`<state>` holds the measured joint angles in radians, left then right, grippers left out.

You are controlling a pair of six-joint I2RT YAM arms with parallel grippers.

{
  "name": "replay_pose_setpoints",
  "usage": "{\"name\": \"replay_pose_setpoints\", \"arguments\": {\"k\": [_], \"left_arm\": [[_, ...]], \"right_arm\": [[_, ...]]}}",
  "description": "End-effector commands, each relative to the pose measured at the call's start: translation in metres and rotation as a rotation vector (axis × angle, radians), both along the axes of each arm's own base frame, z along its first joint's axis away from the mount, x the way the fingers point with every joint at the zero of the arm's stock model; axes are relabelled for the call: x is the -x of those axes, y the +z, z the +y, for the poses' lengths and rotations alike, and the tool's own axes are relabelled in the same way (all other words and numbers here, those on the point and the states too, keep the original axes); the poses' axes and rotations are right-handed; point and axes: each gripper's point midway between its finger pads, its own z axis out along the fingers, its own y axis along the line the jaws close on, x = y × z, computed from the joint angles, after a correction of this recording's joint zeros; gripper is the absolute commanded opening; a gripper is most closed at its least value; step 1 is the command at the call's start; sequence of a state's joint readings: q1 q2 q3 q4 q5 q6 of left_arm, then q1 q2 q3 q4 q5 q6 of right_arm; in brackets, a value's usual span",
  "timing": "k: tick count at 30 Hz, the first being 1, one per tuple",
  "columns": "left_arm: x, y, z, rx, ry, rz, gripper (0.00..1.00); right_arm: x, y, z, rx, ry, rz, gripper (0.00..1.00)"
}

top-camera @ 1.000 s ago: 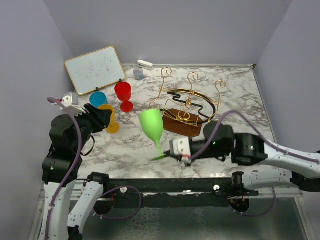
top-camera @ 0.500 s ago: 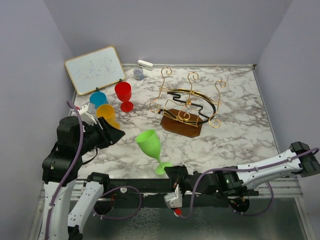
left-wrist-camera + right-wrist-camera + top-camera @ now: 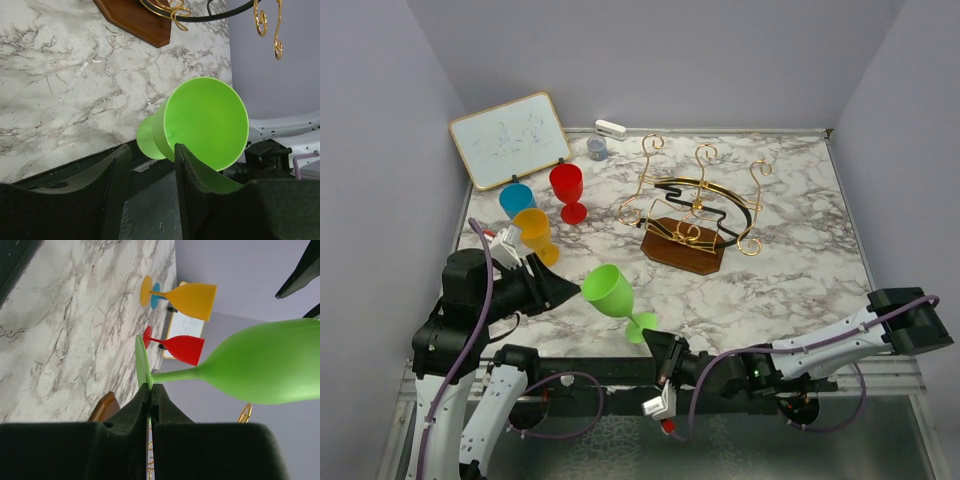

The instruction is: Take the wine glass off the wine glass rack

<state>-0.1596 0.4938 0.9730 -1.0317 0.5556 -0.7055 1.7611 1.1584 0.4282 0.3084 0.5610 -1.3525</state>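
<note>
1. One green wine glass (image 3: 610, 291) is already clear of the rack (image 3: 695, 205). It hangs in the air well apart from the rack, out past its near-left side, over the edge of the bench (image 3: 790, 270) by the arm bases.
2. Two arms meet at it. The right gripper (image 3: 658, 345) is clenched on the glass's flat foot, and the left gripper (image 3: 555, 290) stands released, jaws spread, just beside the bowl.
3. Long axis: the glass lies tilted. Its stem runs from the foot at the right gripper up and away from the rack to the bowl, and the mouth is turned towards the left gripper.
4. I'd judge that the next move turns on this: the left gripper is the nearer one to the bowl, facing straight into its mouth, while the right gripper has only the thin foot.
5. From the right wrist I can see the fingers pinched shut on the foot edge-on, which the overhead view shows clear of the bowl.
6. From the left wrist I see the round rim just past the spread fingers, not between them. One finger overlaps the rim, but I cannot tell whether it touches.
7. An orange glass (image 3: 533, 228) and a red glass (image 3: 566, 185) stand upright off the rack's left side.
</note>
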Motion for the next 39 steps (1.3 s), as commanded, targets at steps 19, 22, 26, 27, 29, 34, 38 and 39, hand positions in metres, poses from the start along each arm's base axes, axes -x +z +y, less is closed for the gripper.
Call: {"name": "replay_pose_setpoints", "arguments": {"k": [19, 22, 26, 27, 29, 34, 38, 39], "left_arm": [[0.009, -0.017, -0.008, 0.028, -0.062, 0.024, 0.43], [0.009, -0.024, -0.008, 0.027, -0.064, 0.041, 0.43], [0.01, -0.029, -0.008, 0.03, -0.065, 0.047, 0.43], [0.011, -0.029, -0.008, 0.031, -0.065, 0.047, 0.43], [0.011, -0.029, -0.009, 0.034, -0.064, 0.048, 0.43], [0.009, -0.025, -0.005, 0.017, -0.046, 0.033, 0.06], [0.0, -0.023, 0.012, -0.076, 0.042, 0.01, 0.0], [-0.003, -0.021, 0.018, -0.104, 0.073, -0.003, 0.0]], "right_arm": [[0.009, 0.025, 0.036, -0.092, 0.052, -0.231, 0.01], [0.008, 0.028, 0.038, -0.104, 0.044, -0.247, 0.01], [0.008, 0.032, 0.038, -0.123, 0.036, -0.253, 0.01], [0.008, 0.032, 0.039, -0.125, 0.036, -0.253, 0.01], [0.007, 0.032, 0.038, -0.126, 0.032, -0.257, 0.01], [0.001, 0.029, 0.033, -0.124, -0.011, -0.248, 0.01], [-0.01, 0.023, 0.019, -0.128, -0.089, -0.217, 0.26], [-0.012, 0.02, 0.014, -0.126, -0.104, -0.208, 0.33]]}}
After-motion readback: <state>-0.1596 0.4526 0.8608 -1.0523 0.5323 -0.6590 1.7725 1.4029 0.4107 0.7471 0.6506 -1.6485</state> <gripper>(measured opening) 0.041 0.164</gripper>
